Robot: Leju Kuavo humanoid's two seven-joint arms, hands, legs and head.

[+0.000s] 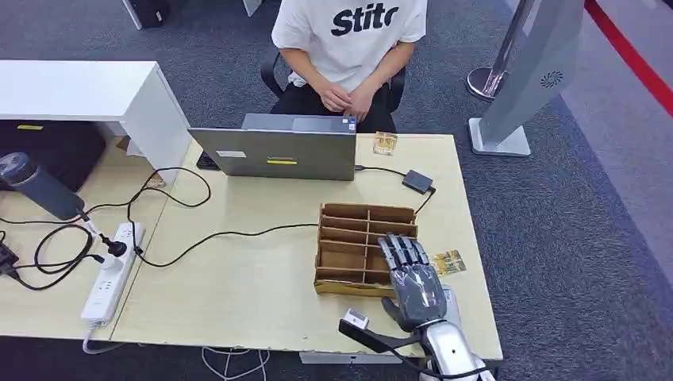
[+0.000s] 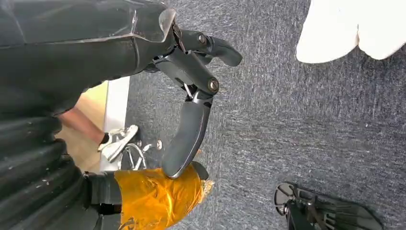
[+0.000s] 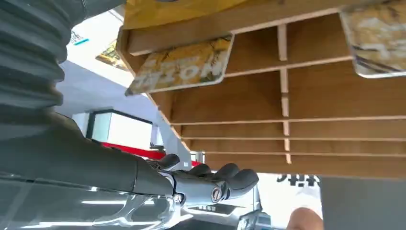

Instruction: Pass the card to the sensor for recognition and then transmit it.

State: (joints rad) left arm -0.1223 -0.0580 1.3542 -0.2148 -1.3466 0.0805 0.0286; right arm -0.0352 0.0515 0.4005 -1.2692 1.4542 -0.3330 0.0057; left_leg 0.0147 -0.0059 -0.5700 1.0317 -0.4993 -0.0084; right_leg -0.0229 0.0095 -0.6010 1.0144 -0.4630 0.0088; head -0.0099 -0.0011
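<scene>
Right hand: I saw my right hand [image 1: 414, 278] over the near right part of the counter [image 1: 238, 286], fingers straight and spread, holding nothing. The fingertips lay over the near right compartments of the wooden divider tray [image 1: 349, 238]; whether they touched the wood I could not tell.

Left hand: in the left wrist view my left hand [image 2: 191, 96] hung over grey carpet [image 2: 311, 120], fingers curled, one bent sharply toward the thumb, nothing in it.

Card, nearest: one yellow card [image 1: 447, 261] lay flat on the counter just beside the tray's right wall, immediately right of my fingers and close to the counter's right edge.

Cards, wrist view: the right wrist view showed a yellow card [image 3: 182, 64] against the tray's edge and a second card [image 3: 378, 43] near a tray compartment; exact seating unclear.

Card, far: another small yellow card [image 1: 386, 142] lay at the far edge, right of the laptop [image 1: 278, 147].

Sensor: a small black box [image 1: 417, 180] sat on its cable beyond the tray's far right corner, apart from the tray.

Open room: bare counter ran left of the tray toward the power strip [image 1: 111, 274] and looped cables [image 1: 182, 238]. To the right, little margin remained between card and edge.

Person: a person in a white shirt [image 1: 349, 36] sat behind the laptop, hands together off the counter.
</scene>
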